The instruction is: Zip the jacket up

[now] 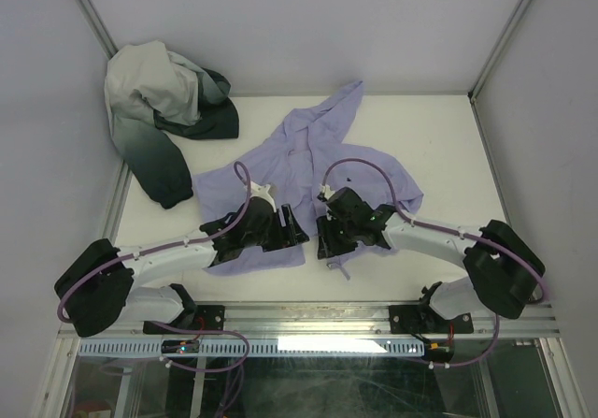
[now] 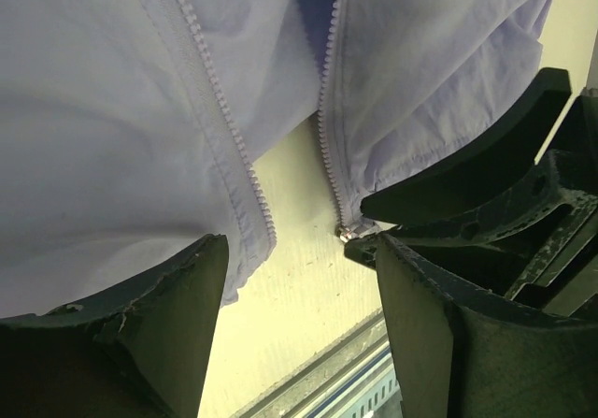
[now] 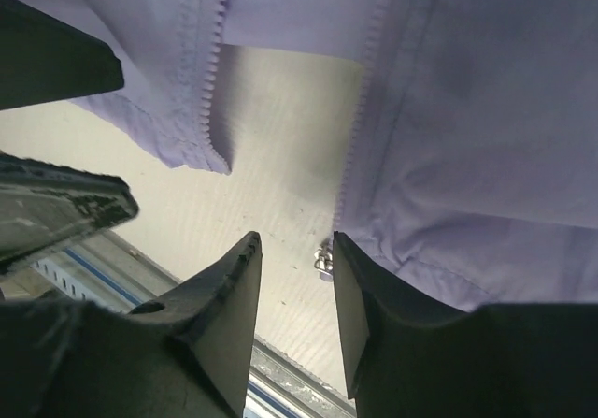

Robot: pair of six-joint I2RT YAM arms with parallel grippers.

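Lying bunched in the far left corner of the white table, a white-and-dark-green gradient garment sits apart from the work, one sleeve reaching near the lavender jacket's left edge. Nothing covers the jacket's front except the two arms, which meet over its lower hem near the table's near edge.

The jacket is spread flat in the middle of the table, hood toward the far side, hem toward the arm bases. Its front is unzipped at the bottom: the two rows of zipper teeth spread apart, with bare tabletop between them. The metal zipper slider sits at the foot of the right-hand row.

The left gripper is spread wide and grasps nothing. One finger lies over the hem of the left panel. The other stands just beside the slider, with the right arm's black fingers close against it.

The right gripper is narrowed to a slim gap and is not clamped on anything. The slider lies just beyond its fingertips, in line with that gap, and the right-hand finger overlaps the right panel's hem.
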